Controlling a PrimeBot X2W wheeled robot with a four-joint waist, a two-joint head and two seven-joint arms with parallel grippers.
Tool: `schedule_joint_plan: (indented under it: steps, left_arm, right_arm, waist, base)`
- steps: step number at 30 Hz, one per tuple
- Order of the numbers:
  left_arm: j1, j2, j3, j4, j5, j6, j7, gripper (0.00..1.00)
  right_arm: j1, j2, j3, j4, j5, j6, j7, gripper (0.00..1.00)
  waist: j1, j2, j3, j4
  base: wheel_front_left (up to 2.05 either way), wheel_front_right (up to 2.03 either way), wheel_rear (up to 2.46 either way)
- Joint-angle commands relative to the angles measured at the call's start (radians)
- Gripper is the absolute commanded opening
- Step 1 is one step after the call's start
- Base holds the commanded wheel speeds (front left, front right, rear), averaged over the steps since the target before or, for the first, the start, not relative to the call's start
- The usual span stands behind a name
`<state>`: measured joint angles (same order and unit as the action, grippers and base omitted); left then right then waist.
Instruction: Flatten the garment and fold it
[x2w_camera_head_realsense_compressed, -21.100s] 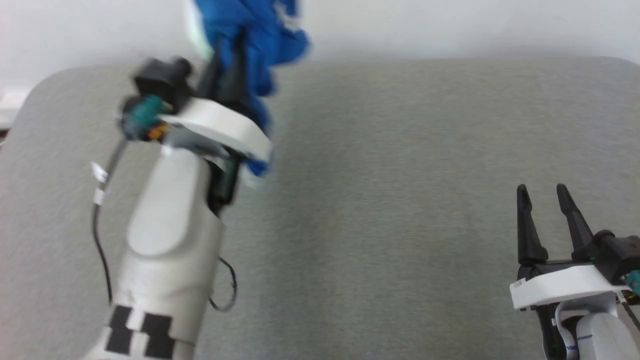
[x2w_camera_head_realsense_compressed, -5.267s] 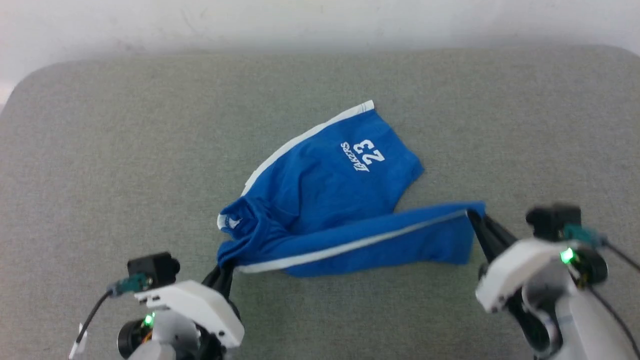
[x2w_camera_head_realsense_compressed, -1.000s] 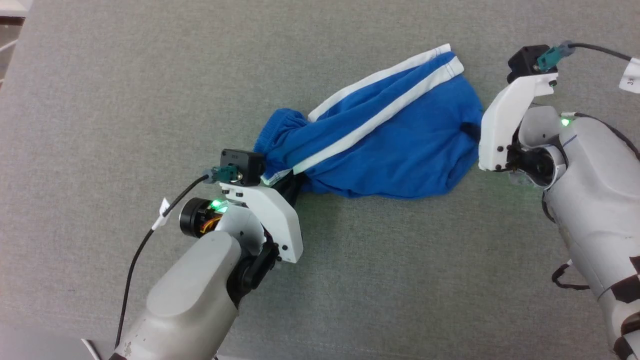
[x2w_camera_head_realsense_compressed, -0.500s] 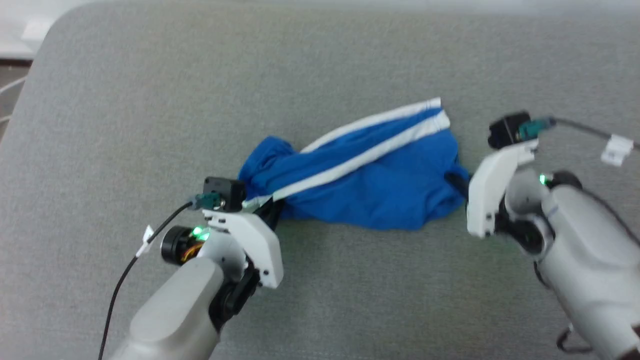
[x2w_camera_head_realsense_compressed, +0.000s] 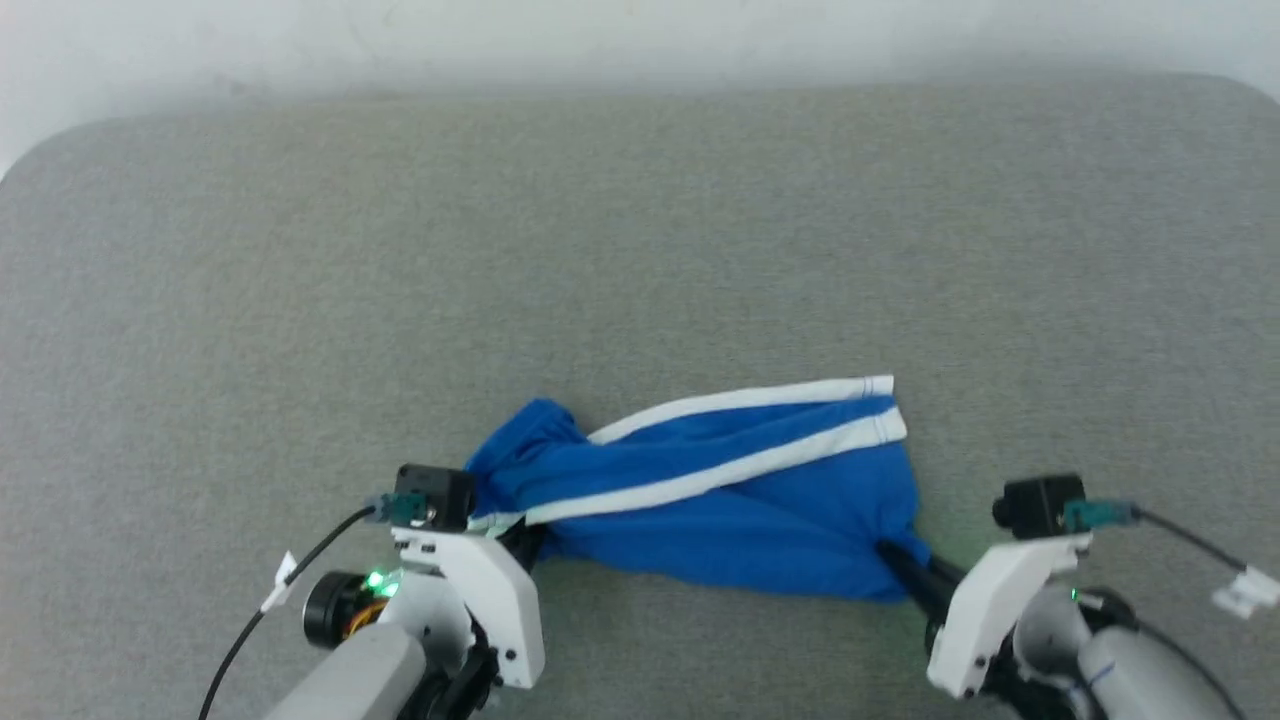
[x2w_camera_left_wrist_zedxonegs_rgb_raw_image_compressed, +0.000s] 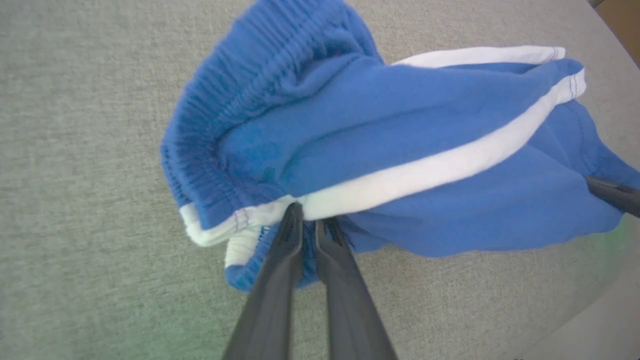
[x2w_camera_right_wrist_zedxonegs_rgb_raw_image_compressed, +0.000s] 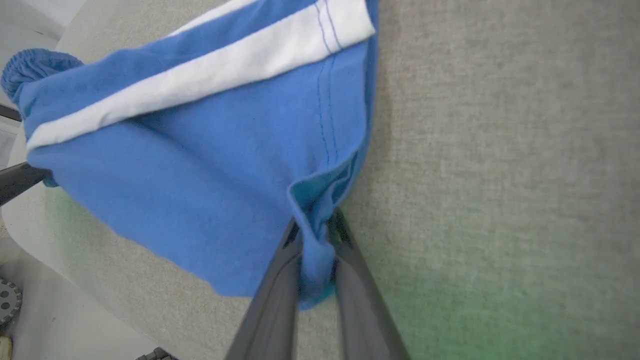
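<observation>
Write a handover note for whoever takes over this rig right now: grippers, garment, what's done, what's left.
Left gripper: fingers shut on the garment at its waistband end, beside the white stripe.
Right gripper: fingers shut on a pinch of fabric at the hem corner.
Garment: lies on the grey padded surface, stretched between the two grippers, rumpled and not flat, with the waistband bunched at the robot's left.
Done: both ends gripped.
Left: spread it flat, then fold.

The wide grey cloth-covered bench (x2w_camera_head_realsense_compressed: 640, 220) lies bare from its far edge to the middle and out to both sides. Near the front, the bunched bright-blue soft shorts with white stripes (x2w_camera_head_realsense_compressed: 740, 510) block the way. They are stretched between the left pincer (x2w_camera_left_wrist_zedxonegs_rgb_raw_image_compressed: 310, 217) and right pincer (x2w_camera_right_wrist_zedxonegs_rgb_raw_image_compressed: 316, 222), each pinching one end.
</observation>
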<state>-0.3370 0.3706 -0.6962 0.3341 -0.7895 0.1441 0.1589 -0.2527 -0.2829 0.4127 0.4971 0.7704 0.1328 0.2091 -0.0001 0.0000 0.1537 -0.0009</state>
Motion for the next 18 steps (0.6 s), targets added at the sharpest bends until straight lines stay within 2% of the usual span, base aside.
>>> schedule_joint_plan:
  steps: [1,2,3,11,14,18]
  left_arm:
    - [0.024,0.003,0.002,-0.004,-0.010,0.011,0.000,0.24]
    - [0.031,0.002,0.004,-0.006,-0.013,0.015,-0.005,0.89]
    - [0.036,0.001,0.007,-0.010,-0.012,0.020,-0.016,1.00]
    - [0.106,-0.012,0.072,-0.073,-0.009,0.053,-0.205,1.00]
    - [0.141,-0.014,0.095,-0.106,0.005,0.076,-0.286,1.00]
    - [0.171,-0.017,0.135,-0.154,0.031,0.103,-0.383,1.00]
  right_arm:
    - [0.044,0.019,-0.021,-0.001,-0.015,-0.002,-0.007,1.00]
    - [0.064,0.033,-0.041,-0.010,-0.021,-0.002,-0.018,1.00]
    - [0.082,0.043,-0.062,-0.019,-0.035,-0.002,-0.033,1.00]
    - [0.182,0.117,-0.252,-0.173,-0.173,-0.002,-0.189,1.00]
    - [0.198,0.135,-0.323,-0.217,-0.212,-0.002,-0.170,1.00]
    - [0.168,0.136,-0.373,-0.227,-0.235,-0.002,-0.074,1.00]
  waist:
    - [0.0001,0.0000,-0.023,-0.023]
    - [0.0001,0.0000,-0.025,-0.023]
    - [0.0001,0.0000,-0.027,-0.023]
    - [0.0001,0.0000,-0.052,-0.026]
    - [0.0001,0.0000,-0.064,-0.025]
    - [0.0001,0.0000,-0.067,-0.012]
  base:
    - [0.00,0.00,0.00]
    - [0.00,0.00,0.00]
    - [0.00,0.00,0.00]
    - [0.00,0.00,0.00]
    - [0.00,0.00,0.00]
    - [0.00,0.00,0.00]
